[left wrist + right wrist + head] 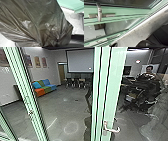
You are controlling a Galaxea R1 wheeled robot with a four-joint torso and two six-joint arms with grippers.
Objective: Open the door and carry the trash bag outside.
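Item: one trash bag (36, 18), dark, thin and glossy, seen close at the left wrist, its film drawn into creases that run together at a bunched part; by what it is held cannot be told. Beside it in that view, a pale surface and a strip of pale green framing (71, 5) are noted. Item: left gripper, whether spread or pressed together not to be told. Item: right gripper, likewise not to be told. Item: one door (110, 89), framed in pale green and fitted with a metal lever handle (111, 129); it appears to be standing open, apart from a green upright (23, 94) at the left of the head view. The same handle is recorded near the right wrist, its lever set across a metal plate. Between door and upright, a room is seen: grey floor (62, 114), sofa (43, 87) in blue, green and orange, framed pictures (37, 62) on a white wall, projection screen (80, 60), tables and chairs (76, 82). At the right of the head view, a person (149, 70) is seen small, among dark equipment (145, 89).
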